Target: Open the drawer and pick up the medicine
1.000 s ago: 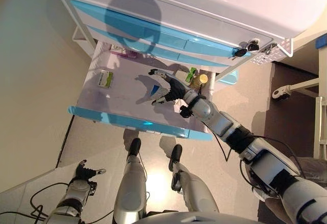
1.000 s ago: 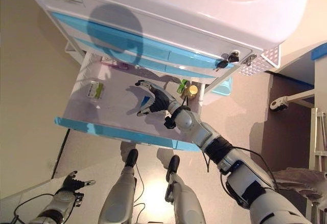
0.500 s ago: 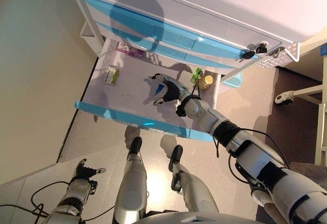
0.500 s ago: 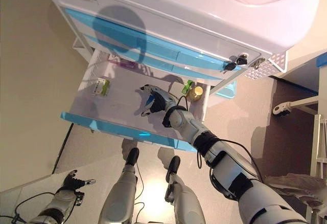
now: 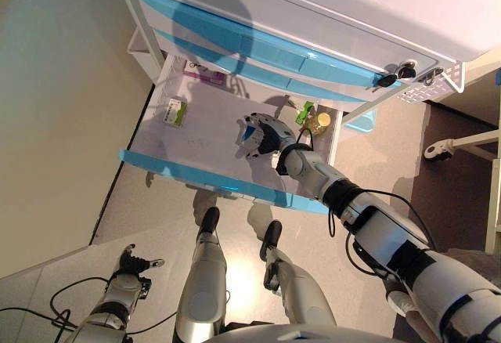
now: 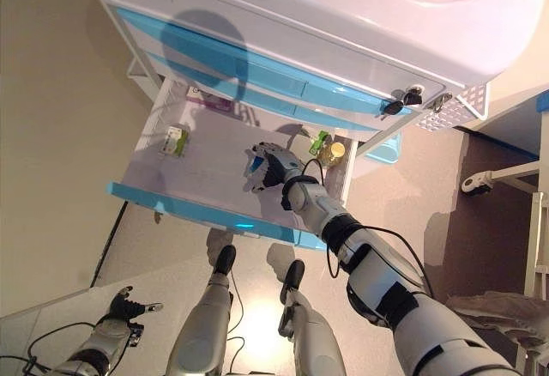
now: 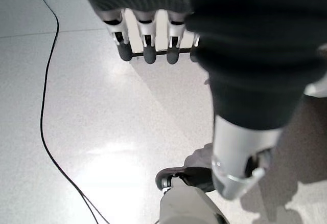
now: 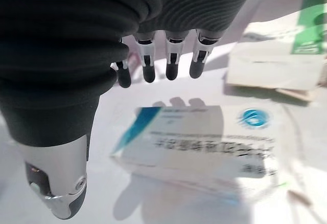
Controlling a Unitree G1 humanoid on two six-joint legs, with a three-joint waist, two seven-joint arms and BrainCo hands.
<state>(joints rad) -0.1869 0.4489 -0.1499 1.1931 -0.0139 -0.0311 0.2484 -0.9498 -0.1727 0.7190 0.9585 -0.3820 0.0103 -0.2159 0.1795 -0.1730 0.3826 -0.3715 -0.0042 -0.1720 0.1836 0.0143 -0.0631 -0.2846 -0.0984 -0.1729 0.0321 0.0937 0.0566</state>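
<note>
Landmark: open bottom drawer (image 5: 188,172) of a white cabinet with blue drawer fronts (image 5: 258,49), pulled out, its blue front edge nearest the robot.

Left hand (image 5: 131,265): well below the drawer, low over the floor, fingers (image 7: 144,51) straight and relaxed, holding nothing.

Small green-and-white box (image 5: 174,111): lying on the drawer floor near its left wall.

Purple flat pack (image 5: 203,77): at the drawer's back left, partly under the closed drawer above; details unclear.

Right hand (image 5: 261,135): over the middle of the drawer floor, fingers (image 8: 172,64) extended and only slightly bent, thumb apart, nothing grasped.

Medicine box, white with blue markings (image 8: 199,144): lying flat on the drawer floor directly beneath the right hand; the head views show only a blue sliver of it. Contact with the fingertips cannot be told.

Green item (image 5: 303,113) and yellow-capped bottle (image 5: 318,120): at the drawer's right rear corner, partly hidden.
</note>
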